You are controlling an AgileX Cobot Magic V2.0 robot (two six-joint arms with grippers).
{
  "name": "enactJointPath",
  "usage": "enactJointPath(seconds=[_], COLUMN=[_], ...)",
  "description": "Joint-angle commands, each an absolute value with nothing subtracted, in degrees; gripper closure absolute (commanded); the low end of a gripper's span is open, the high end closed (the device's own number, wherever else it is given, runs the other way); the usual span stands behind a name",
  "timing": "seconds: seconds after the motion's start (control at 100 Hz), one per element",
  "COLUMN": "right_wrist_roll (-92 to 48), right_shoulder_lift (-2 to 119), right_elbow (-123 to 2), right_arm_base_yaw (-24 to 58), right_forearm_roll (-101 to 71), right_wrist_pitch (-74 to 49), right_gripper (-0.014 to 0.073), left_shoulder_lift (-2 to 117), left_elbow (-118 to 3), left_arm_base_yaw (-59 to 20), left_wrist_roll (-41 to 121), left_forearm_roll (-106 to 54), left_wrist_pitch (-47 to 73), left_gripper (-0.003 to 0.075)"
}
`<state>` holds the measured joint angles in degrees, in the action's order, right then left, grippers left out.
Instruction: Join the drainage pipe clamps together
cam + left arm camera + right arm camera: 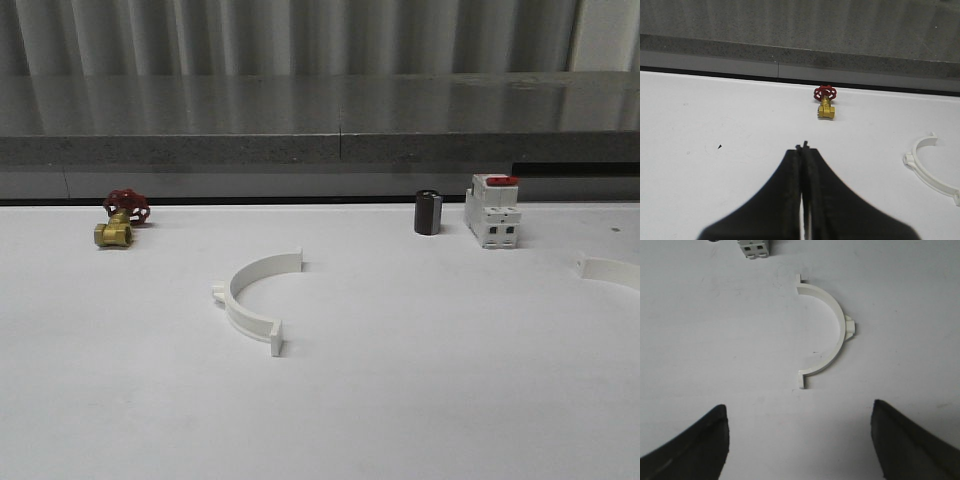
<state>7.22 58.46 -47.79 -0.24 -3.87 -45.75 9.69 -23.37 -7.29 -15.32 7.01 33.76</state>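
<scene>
Left clamp half [252, 298]: laid on the white table [420, 400], centre-left, arc open toward the right; also seen at [932, 167].
Right clamp half [610, 270]: lying at the table's right edge, cut off by the frame, well apart from the first; seen whole at [827, 332].
Left gripper [804, 150]: fingers pressed together, nothing held.
Right gripper [800, 440]: fingers spread wide, hovering over the right clamp half.
Brass valve [120, 222]: far left, red handwheel.
Dark cylinder [428, 212]: far right of centre, upright.
White switch [492, 212]: just right of the cylinder, red top.
</scene>
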Motion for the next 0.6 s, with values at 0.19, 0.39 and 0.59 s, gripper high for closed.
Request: enactJointPath(seconds=[0.19,0.39,0.59], right_wrist_roll=[1.97,-0.46,-1.00], right_shoulder_lift=[76.64,87.85,95.40], right_elbow=[-59.47,-62.64,-63.58], right_arm_base_yaw=[-5.26,-7.07,-7.17], right_forearm_roll=[-4.16,-4.60,-4.60], right_wrist_pitch=[-42.91,-39.81,-35.85], right_gripper=[-0.0001,-0.0001,-0.0001], left_shoulder_lift=[10.32,10.32,10.32], left_elbow=[-24.77,-24.77,-24.77], left_arm_base_yaw=[-7.17,-7.17,-7.17], left_wrist_roll=[-15.34,-15.34,-15.34], left_forearm_roll=[6.96,6.96,6.96], left_wrist_pitch=[29.80,29.80,29.80], left_gripper=[0.0740,0.0740,0.0740])
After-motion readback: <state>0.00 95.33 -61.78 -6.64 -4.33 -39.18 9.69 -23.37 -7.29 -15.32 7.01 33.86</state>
